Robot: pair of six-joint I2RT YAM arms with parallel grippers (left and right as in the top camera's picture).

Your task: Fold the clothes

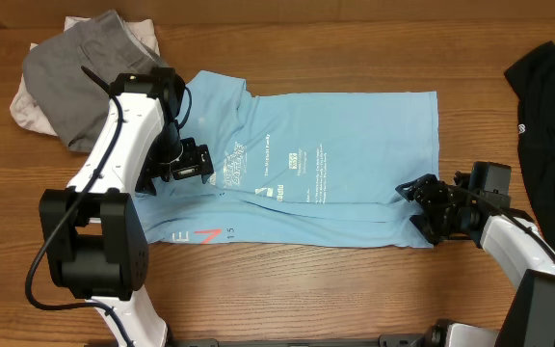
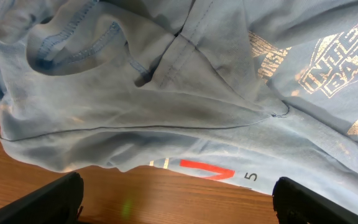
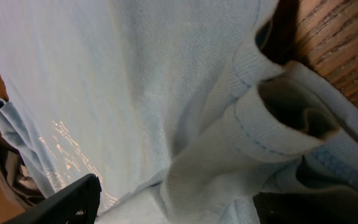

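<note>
The clothes are chiefly a light blue T-shirt (image 1: 345, 145) with printed logos, lying flat mid-table with its lower edge folded up. My left gripper (image 1: 189, 166) hovers at the shirt's left end, by the collar and sleeve. In the left wrist view it (image 2: 179, 208) is open, with bare wood between its fingers (image 2: 48, 202) and the crumpled shirt (image 2: 166, 93) just beyond. My right gripper (image 1: 420, 204) is at the shirt's lower right hem. In the right wrist view it (image 3: 185, 202) stands open, and bunched hem fabric (image 3: 272, 124) lies between its fingers (image 3: 73, 199).
A grey garment (image 1: 85, 67) lies heaped over an off-white one (image 1: 25, 108) at the back left, touching the shirt's corner. A black garment (image 1: 547, 87) lies at the right edge. Bare wooden table (image 1: 306, 289) runs along the front.
</note>
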